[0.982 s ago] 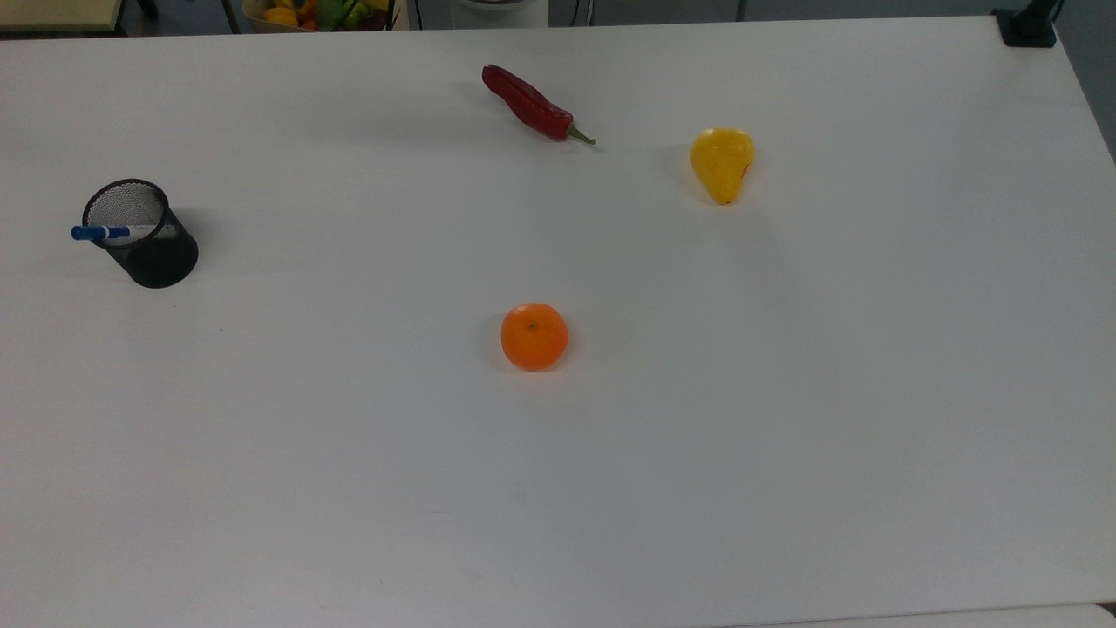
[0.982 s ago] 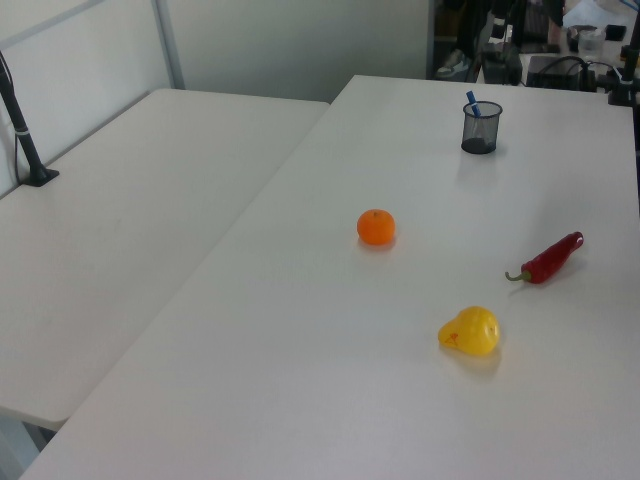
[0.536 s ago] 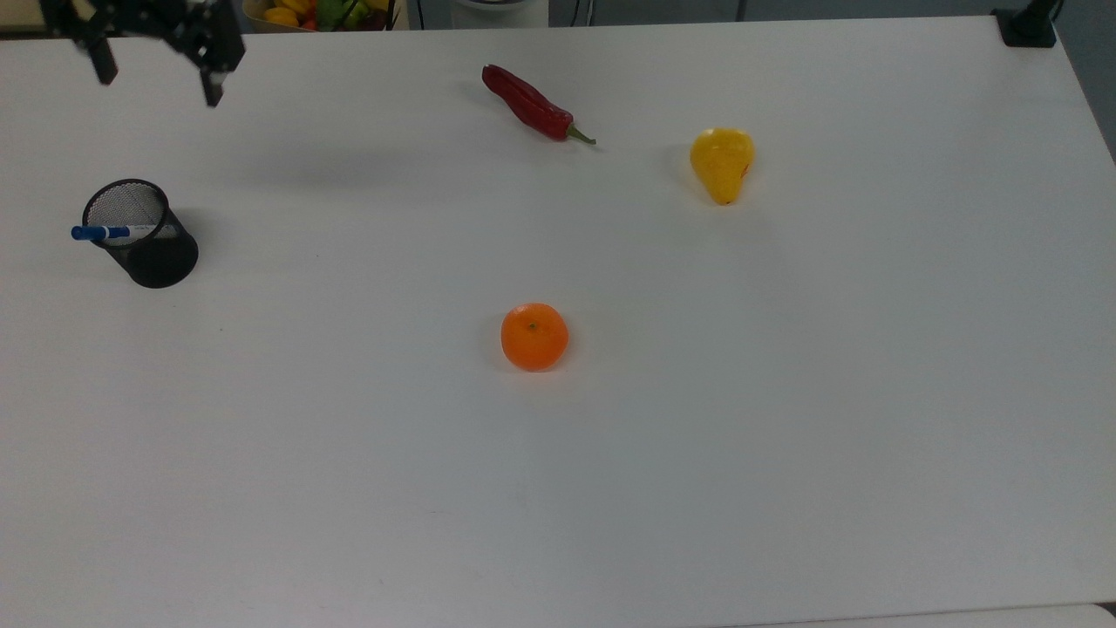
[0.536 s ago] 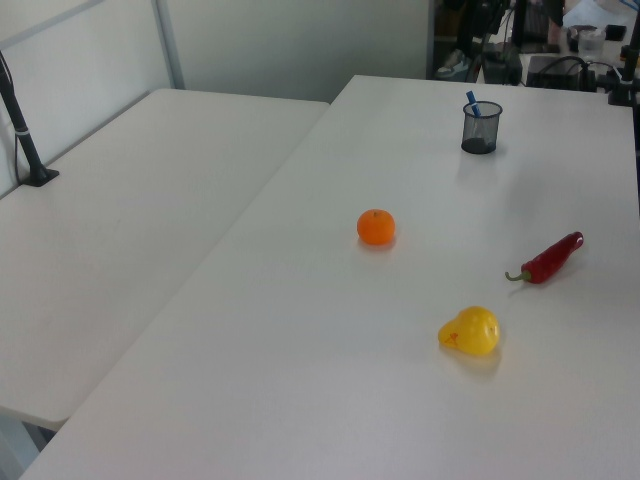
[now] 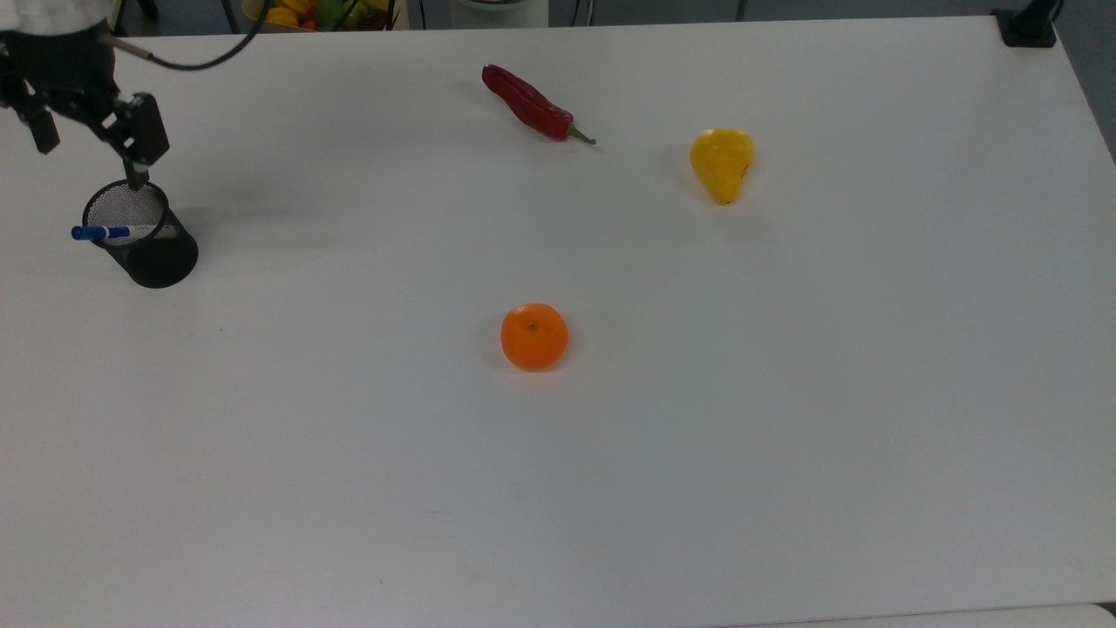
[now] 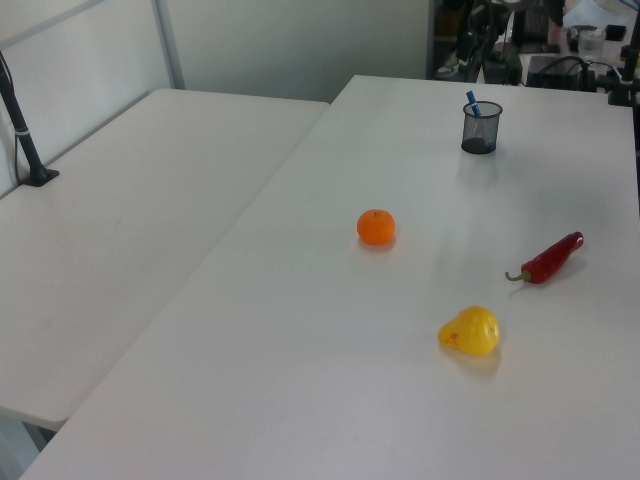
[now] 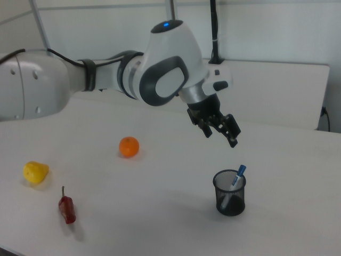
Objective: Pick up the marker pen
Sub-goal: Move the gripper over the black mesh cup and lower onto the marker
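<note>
Pincer (image 7: 219, 132), fingers apart, has descended toward the mesh cup (image 7: 229, 193) holding the marker pen (image 7: 236, 178); grasp not yet made.

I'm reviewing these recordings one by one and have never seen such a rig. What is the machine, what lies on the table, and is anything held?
The big white machine in the right view is a robot arm; the black two-fingered part at its tip is its hand. Three cameras off the arm watch the same white table. On it lie an orange, a yellow pear and a red chili pepper. A black mesh cup stands there with the marker pen leaning inside, its blue cap sticking out. The hand hangs above the cup with its fingers apart, holding nothing. The pen has not been taken yet.
</note>
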Motion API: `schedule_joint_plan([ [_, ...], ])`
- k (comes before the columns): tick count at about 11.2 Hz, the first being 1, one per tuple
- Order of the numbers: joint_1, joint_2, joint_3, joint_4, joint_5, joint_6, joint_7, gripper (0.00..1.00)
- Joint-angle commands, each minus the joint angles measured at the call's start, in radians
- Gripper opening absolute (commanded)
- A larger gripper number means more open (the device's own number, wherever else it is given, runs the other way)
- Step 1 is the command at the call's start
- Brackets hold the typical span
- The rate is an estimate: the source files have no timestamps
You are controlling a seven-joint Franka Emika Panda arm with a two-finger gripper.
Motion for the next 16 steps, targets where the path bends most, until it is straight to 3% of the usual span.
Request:
schedule_joint_plan([
  [1, 0.01, 0.049, -0.024, -0.018, -0.011, 0.094, 0.041, 0.97],
  [2, 0.01, 0.061, -0.026, -0.029, -0.013, 0.12, 0.042, 0.94],
  [5, 0.01, 0.084, -0.043, -0.043, -0.013, 0.165, 0.033, 0.72],
  [9, 0.009, 0.096, -0.057, -0.049, -0.046, 0.166, 0.029, 0.64],
  [14, 0.009, 0.133, -0.063, -0.06, -0.062, 0.237, 0.026, 0.63],
  [16, 0.009, 0.135, -0.064, -0.06, -0.071, 0.237, 0.026, 0.53],
])
